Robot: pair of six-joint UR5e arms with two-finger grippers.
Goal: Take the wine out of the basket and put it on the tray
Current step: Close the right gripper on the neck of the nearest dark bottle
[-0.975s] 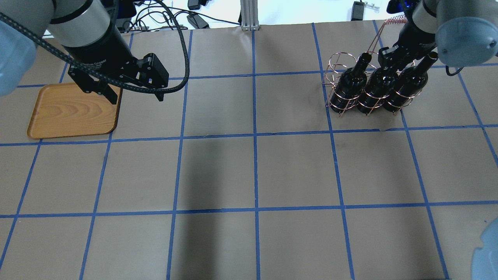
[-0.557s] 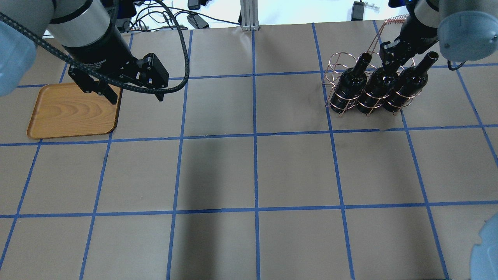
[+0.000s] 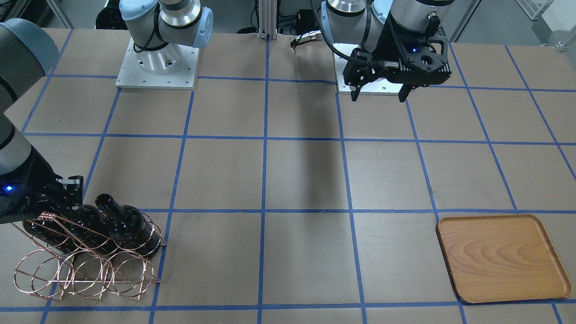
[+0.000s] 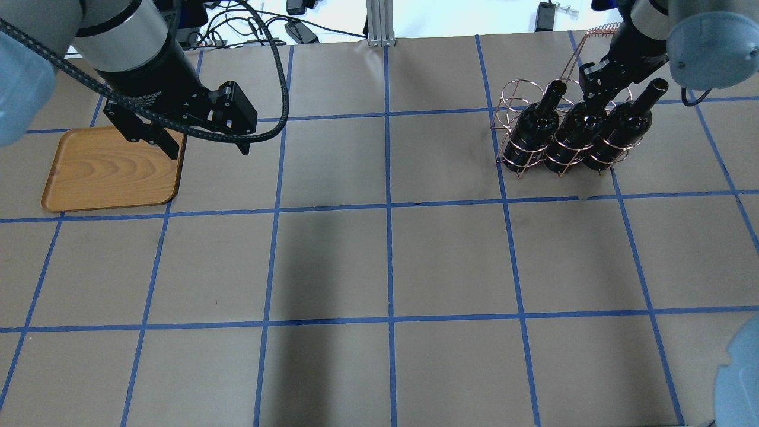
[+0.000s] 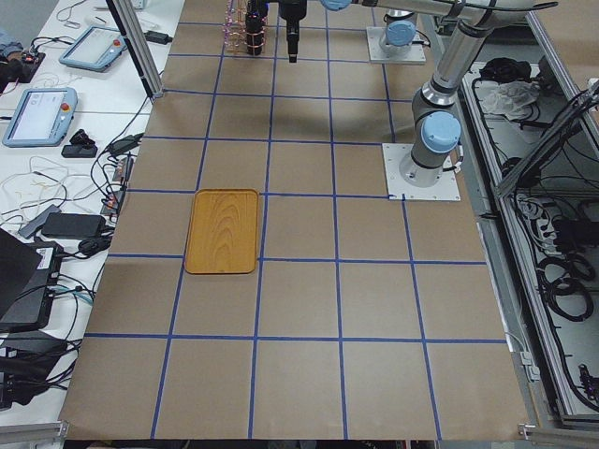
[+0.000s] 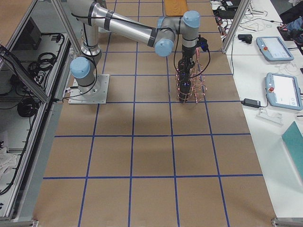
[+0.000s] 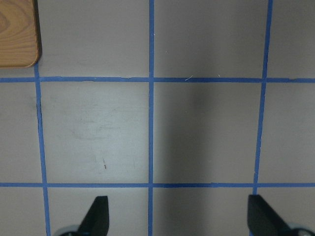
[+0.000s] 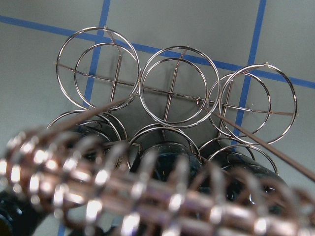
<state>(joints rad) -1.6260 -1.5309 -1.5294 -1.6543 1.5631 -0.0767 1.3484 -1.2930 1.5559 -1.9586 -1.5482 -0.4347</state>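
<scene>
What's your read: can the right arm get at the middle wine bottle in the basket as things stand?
Probably yes. The right gripper hangs right at the neck of the middle bottle, with nothing between them. The handle wire of the basket passes close beside. Whether its jaws are round the neck I cannot tell.

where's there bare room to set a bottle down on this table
The tray is bare, with the open left gripper raised nearby. The table is bare between tray and basket. It is crowded at the basket: three bottles, with the right gripper at the middle neck.
</scene>
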